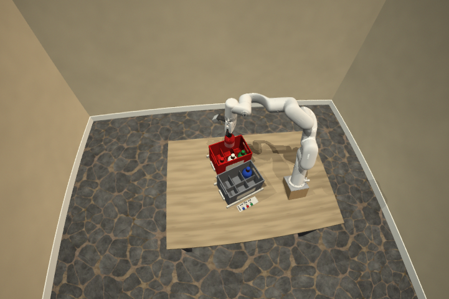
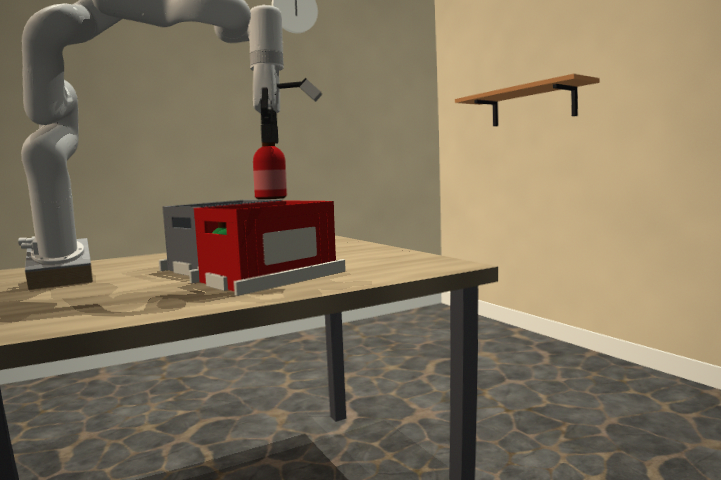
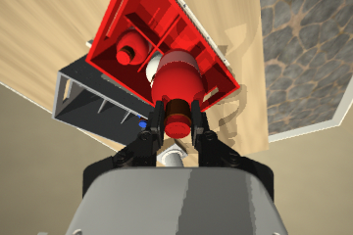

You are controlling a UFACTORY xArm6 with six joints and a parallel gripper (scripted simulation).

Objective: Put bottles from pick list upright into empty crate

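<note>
My gripper (image 1: 228, 134) (image 2: 269, 141) (image 3: 177, 110) is shut on the neck of a red bottle (image 1: 228, 141) (image 2: 269, 176) (image 3: 177, 87). The bottle hangs upright, its base just above the rim of the red crate (image 1: 217, 167) (image 2: 248, 243). That crate holds another red bottle (image 1: 222, 161) (image 3: 133, 47), a white bottle (image 1: 231, 158) (image 3: 153, 70) and a green bottle (image 1: 241, 154) (image 2: 219, 230). The grey crate (image 1: 227, 192) (image 2: 178, 242) holds one blue bottle (image 1: 246, 172) (image 3: 142, 124) in a back compartment. The pick list (image 1: 246, 204) shows blue, red and green marks; its digits are too small to read surely.
The crates stand side by side on the wooden table (image 1: 193, 218) (image 2: 372, 257), with low white rails (image 1: 246, 197) (image 2: 290, 276) along their bases. The arm's base block (image 1: 296, 192) (image 2: 58, 275) stands to their right in the top view. A wall shelf (image 2: 528, 88) is far off.
</note>
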